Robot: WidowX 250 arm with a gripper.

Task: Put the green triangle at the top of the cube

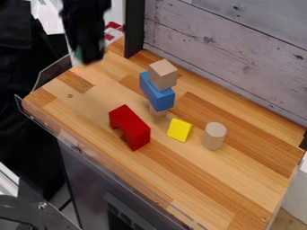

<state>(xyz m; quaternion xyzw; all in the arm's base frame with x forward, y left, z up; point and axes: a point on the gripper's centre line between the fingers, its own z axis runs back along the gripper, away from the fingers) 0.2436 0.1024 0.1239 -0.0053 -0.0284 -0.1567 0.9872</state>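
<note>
While the red arch [129,127], yellow block [180,130] and wooden cylinder [214,135] stand nearer, the cube [163,75] sits farther back on the blue block [157,92]. At upper left hangs the gripper [90,61], a green bit, probably the triangle [78,53], at its lower end; I can't tell whether it is gripped. The step looks like carrying; next calls for centring above the cube, then lowering gently.

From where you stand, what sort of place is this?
Probably a robotics lab: a black robot arm hangs over a striped wooden tabletop, where a pale wooden cube sits on a blue toy block.
</note>
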